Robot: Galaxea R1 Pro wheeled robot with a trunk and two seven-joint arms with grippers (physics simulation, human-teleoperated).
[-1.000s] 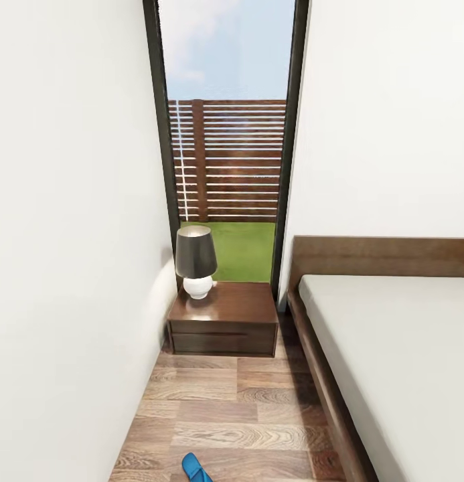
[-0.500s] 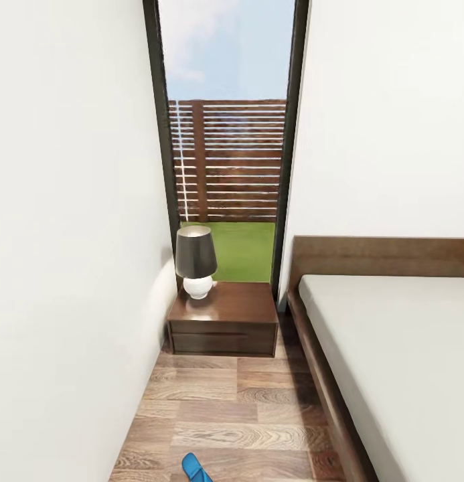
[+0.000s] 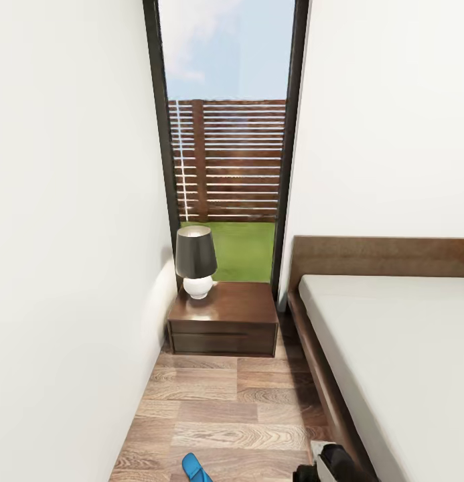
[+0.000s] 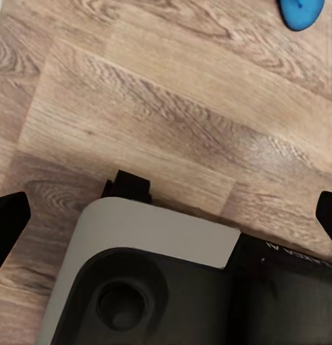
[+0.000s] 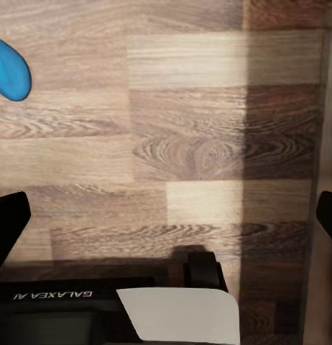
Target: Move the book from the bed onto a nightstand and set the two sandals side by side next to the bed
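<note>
You are parked in the aisle between wall and bed [image 3: 392,348], facing the nightstand [image 3: 223,318] and its lamp [image 3: 195,260], but the glossy top is not yet reachable for the book. No book shows on the visible mattress. One blue sandal [image 3: 195,468] lies on the wood floor [image 3: 225,408] just ahead, beside the bed. Both wrist cameras point down at the floor: the left claw [image 4: 166,215] and right claw [image 5: 166,219] are spread wide, fingertips at the frame edges, holding nothing. Judgement: the sandal is the nearest pick.
</note>
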